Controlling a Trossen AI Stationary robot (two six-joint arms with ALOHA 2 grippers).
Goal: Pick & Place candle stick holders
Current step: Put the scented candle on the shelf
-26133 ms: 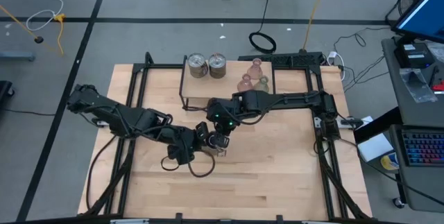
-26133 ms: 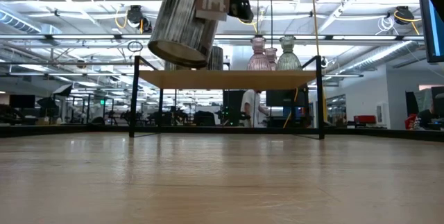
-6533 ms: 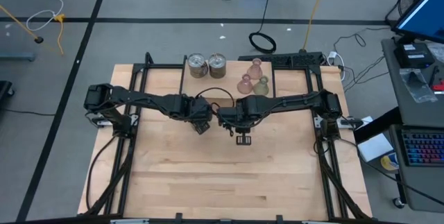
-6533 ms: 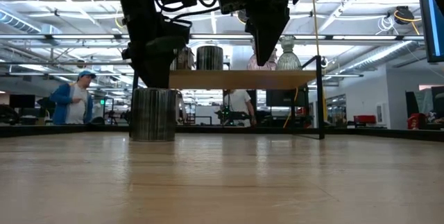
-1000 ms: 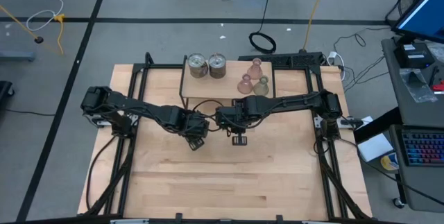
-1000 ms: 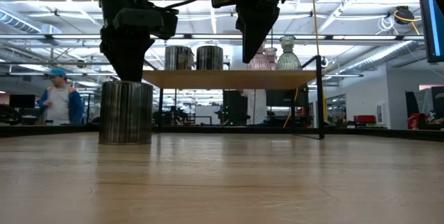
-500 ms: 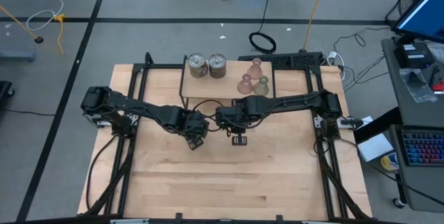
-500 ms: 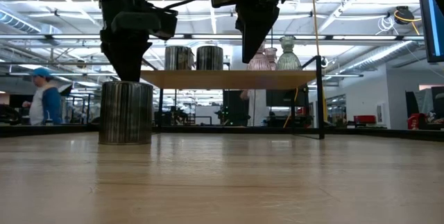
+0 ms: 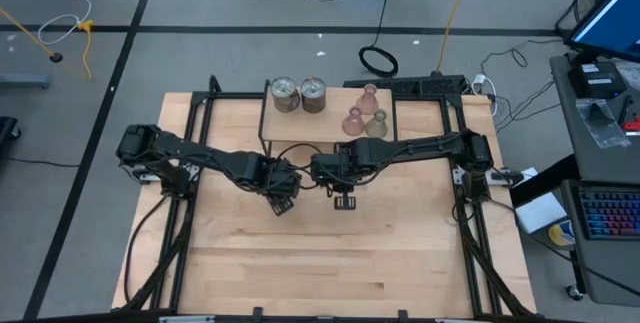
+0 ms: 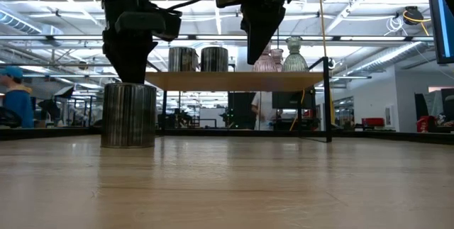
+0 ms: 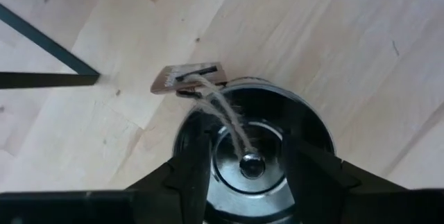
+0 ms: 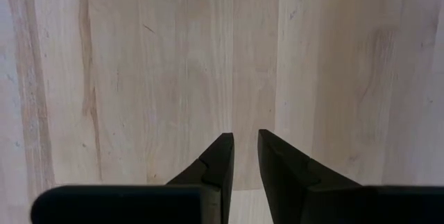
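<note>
One shiny silver candle stick holder [image 10: 128, 114] stands upright on its base on the wooden table, left of centre; a paper tag [image 11: 189, 78] on twine hangs over its rim. My left gripper [image 10: 128, 79] points straight down over its open top [image 11: 253, 148] with the fingers apart. My right gripper [image 9: 345, 201] hangs above bare table to the right, fingers nearly together [image 12: 245, 154] and holding nothing. Two more silver holders [image 9: 286, 94] [image 9: 314, 93] and three tinted glass ones [image 9: 353, 120] stand on a raised shelf [image 9: 300, 128] at the far middle. My left gripper comes at the silver holder from above, and its fingertips [image 11: 193, 165] are level with the open top, inside the rim's outline. Whether they touch the rim or the inner wall I cannot tell. The holder stands upright on the table.
Black frame rails [image 9: 195, 143] run along the table's left and right sides. The shelf's thin black legs [image 10: 328, 101] stand at the back. The near half of the table [image 9: 340, 263] is bare wood. A person [image 10: 14, 101] is in the room beyond the table.
</note>
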